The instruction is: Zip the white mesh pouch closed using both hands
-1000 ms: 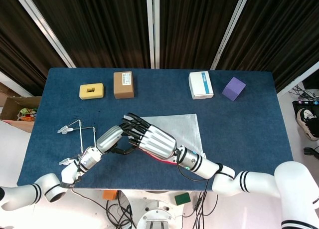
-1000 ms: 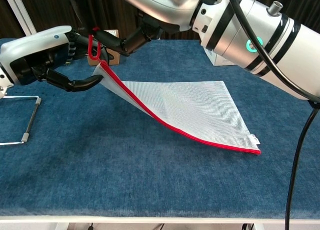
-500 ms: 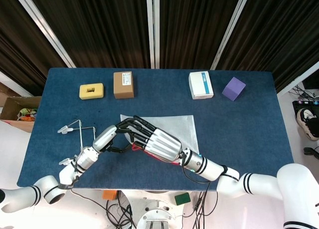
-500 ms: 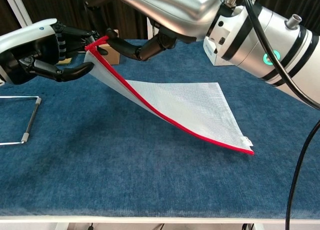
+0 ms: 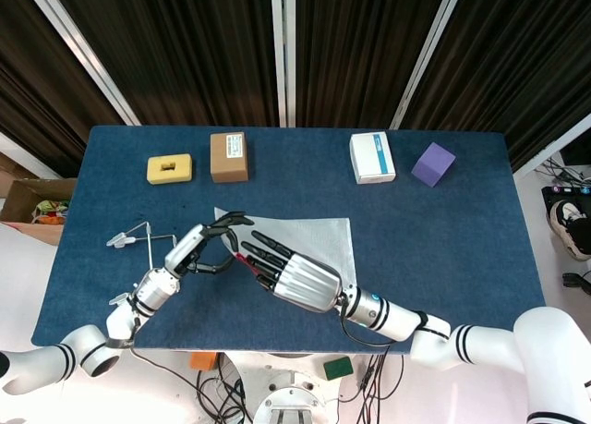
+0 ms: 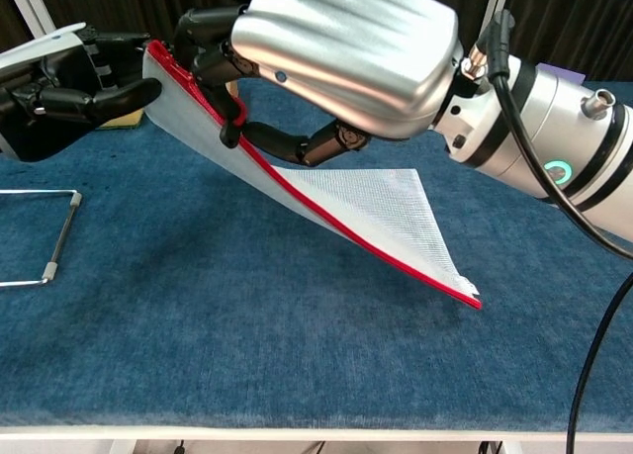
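While the left hand (image 6: 69, 78) pinches the raised red-zippered corner of the white mesh pouch (image 6: 376, 212), the right hand (image 6: 336, 58) grips the zipper just beside it; the pouch's far corner rests on the blue table (image 6: 198, 316), below and right of both hands.

I work in a robot lab: black curtains (image 5: 185, 45) hang behind my blue-covered table (image 5: 462, 221), cables (image 5: 369, 387) dangle below its front edge, and test blocks line its far side.

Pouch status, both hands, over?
Left hand grips the pouch corner, raised. Right hand pinches the red zipper edge near that corner. Far corner resting on the table. Nothing blocking.
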### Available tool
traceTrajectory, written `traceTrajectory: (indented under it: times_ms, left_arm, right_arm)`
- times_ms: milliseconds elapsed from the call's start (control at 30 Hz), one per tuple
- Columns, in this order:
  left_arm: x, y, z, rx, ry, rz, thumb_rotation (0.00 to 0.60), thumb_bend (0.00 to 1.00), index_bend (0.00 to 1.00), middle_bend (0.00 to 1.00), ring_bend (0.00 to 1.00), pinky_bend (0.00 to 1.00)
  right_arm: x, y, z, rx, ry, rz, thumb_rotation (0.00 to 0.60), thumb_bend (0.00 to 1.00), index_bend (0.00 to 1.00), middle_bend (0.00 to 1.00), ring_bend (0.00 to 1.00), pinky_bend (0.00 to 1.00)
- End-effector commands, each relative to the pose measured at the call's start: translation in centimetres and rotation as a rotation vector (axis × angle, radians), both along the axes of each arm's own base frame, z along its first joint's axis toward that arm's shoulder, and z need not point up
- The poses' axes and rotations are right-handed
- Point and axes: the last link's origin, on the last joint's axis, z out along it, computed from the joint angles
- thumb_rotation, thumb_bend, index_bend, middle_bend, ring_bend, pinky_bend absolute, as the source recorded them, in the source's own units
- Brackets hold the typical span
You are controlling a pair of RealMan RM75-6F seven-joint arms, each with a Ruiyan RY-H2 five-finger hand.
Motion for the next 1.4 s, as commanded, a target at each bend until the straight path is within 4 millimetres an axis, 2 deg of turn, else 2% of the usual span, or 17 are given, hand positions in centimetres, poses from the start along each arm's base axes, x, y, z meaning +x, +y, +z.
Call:
traceTrajectory:
  times_ms: [33,267,367,733,900,1400]
  left_arm:
    - [-0.4,0.4,0.3,0.002,-0.033,0.032,0.6,0.52,0.62,0.22,0.07,0.14]
    - [-1.4,1.2,0.7,0.026,-0.037,0.075,0.6,0.52,0.62,0.22,0.07,0.14]
    - [-1.9,1.5,0.9,0.057,-0.018,0.089,0.6,0.52,0.62,0.22,0.07,0.14]
    - [-3.7,1.7,1.5,0.156,0.059,0.129,0.6,0.52,0.63,0.22,0.07,0.14]
    - [-4.3,1.6,1.5,0.178,0.091,0.141,0.6,0.52,0.63,0.22,0.07,0.14]
    - [-4.8,1.6,1.5,0.183,0.104,0.167,0.6,0.52,0.63,0.22,0.07,0.14]
  right_arm:
    - [-0.6,0.4,0.1,-0.015,0.013,0.009,0.6,0.44,0.69,0.3,0.0,0.0]
    - [-2.4,1.3,0.6,-0.031,0.034,-0.013,0.6,0.44,0.69,0.3,0.0,0.0]
    - [-4.0,1.7,1.2,-0.038,0.05,-0.043,0.6,0.44,0.69,0.3,0.0,0.0]
    - [-13.8,4.2,3.9,-0.04,0.128,-0.298,0.6,0.44,0.69,0.3,0.0,0.0]
    - [-17.3,5.0,4.6,-0.044,0.132,-0.408,0.6,0.44,0.69,0.3,0.0,0.0]
    - [-20.5,6.2,4.2,-0.019,0.149,-0.5,0.6,0.44,0.69,0.29,0.0,0.0]
